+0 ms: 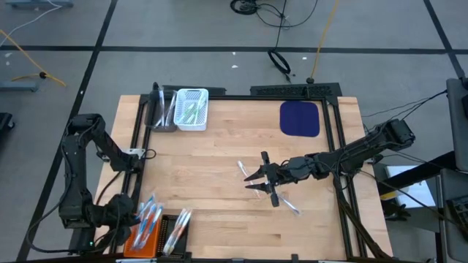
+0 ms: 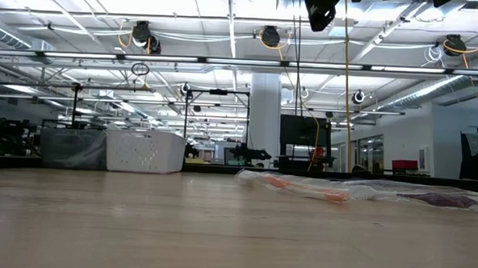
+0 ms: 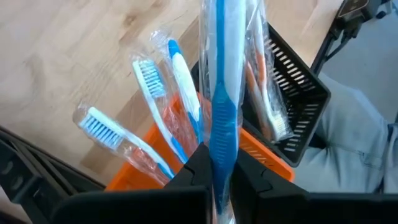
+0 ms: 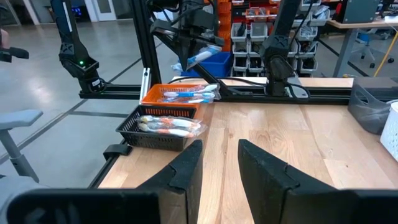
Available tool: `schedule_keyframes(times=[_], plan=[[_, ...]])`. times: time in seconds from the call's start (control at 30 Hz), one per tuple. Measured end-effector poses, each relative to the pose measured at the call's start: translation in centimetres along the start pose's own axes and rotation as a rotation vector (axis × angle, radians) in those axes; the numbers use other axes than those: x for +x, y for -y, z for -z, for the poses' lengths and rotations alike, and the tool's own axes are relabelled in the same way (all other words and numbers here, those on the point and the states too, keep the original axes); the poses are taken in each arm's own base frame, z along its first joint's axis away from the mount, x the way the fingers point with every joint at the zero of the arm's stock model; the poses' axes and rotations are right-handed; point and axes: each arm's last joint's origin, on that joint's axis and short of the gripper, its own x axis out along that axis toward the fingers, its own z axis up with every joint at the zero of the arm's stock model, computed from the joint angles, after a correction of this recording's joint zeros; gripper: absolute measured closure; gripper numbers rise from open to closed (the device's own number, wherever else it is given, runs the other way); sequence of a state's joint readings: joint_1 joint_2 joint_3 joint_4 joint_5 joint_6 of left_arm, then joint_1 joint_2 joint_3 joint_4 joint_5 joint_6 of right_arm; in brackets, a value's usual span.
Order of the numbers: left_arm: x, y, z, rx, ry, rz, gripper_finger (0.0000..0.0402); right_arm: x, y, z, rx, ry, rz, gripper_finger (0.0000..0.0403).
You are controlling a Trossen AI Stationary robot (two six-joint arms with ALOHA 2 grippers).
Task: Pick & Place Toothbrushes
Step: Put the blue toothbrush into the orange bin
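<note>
My left gripper [image 3: 221, 167] hangs over the table's near left corner, shut on a blue and white toothbrush [image 3: 221, 74] in a clear wrapper. Below it an orange basket [image 3: 261, 155] holds several wrapped blue toothbrushes [image 3: 152, 93]. The black basket [image 3: 298, 93] beside it holds orange and white ones. My right gripper [image 1: 256, 180] stands open above the table's middle, with nothing between its fingers [image 4: 186, 168]. Two more wrapped toothbrushes [image 1: 245, 169] [image 1: 289, 205] lie flat on the wood close to it. My left gripper pinches the toothbrush's blue handle [image 3: 222, 134] between its two fingers. The fingers slant down from the table's left side. The toothbrush reaches out past the fingertips, above the brushes in the orange basket; whether it touches them I cannot tell.
At the far left stand a white basket [image 1: 192, 109] with toothbrushes and a dark grey basket [image 1: 162, 111]. A dark blue mat [image 1: 300, 118] lies at the far right. A black frame [image 1: 135, 139] runs along the table's edges. Bare wood lies between the baskets and the mat.
</note>
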State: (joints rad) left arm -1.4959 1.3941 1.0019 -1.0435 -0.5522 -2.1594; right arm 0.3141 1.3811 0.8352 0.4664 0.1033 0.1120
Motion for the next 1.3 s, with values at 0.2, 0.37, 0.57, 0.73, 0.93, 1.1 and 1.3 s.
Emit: schedule_keyframes(times=[0.2,0.37,0.57,0.73,0.93,1.1,1.3], plan=[[0.0,0.0,0.0,-0.024,0.000,0.000,0.0349,0.0,0.0,0.0,0.000,0.000,0.000,0.0310],[0.0,0.0,0.0,-0.038,0.000,0.000,0.0290,0.0,0.0,0.0,0.000,0.000,0.000,0.0310],[0.0,0.0,0.0,-0.050,0.000,-0.001,0.0245,0.0,0.0,0.0,0.000,0.000,0.000,0.0310],[-0.1,-0.1,-0.1,-0.034,0.008,-0.013,0.0237,0.0,0.0,0.0,0.000,0.000,0.000,0.0310],[-0.6,-0.1,-0.7,0.031,0.059,0.039,0.0249,0.0,0.0,0.0,0.011,-0.001,0.000,0.0310],[-1.0,0.3,-1.8,0.078,0.219,0.145,0.0267,0.0,0.0,0.1,0.011,-0.006,0.001,0.0310],[0.5,1.0,-3.9,0.034,0.184,0.018,0.0286,0.0,0.1,0.0,0.011,0.000,0.007,0.0310]])
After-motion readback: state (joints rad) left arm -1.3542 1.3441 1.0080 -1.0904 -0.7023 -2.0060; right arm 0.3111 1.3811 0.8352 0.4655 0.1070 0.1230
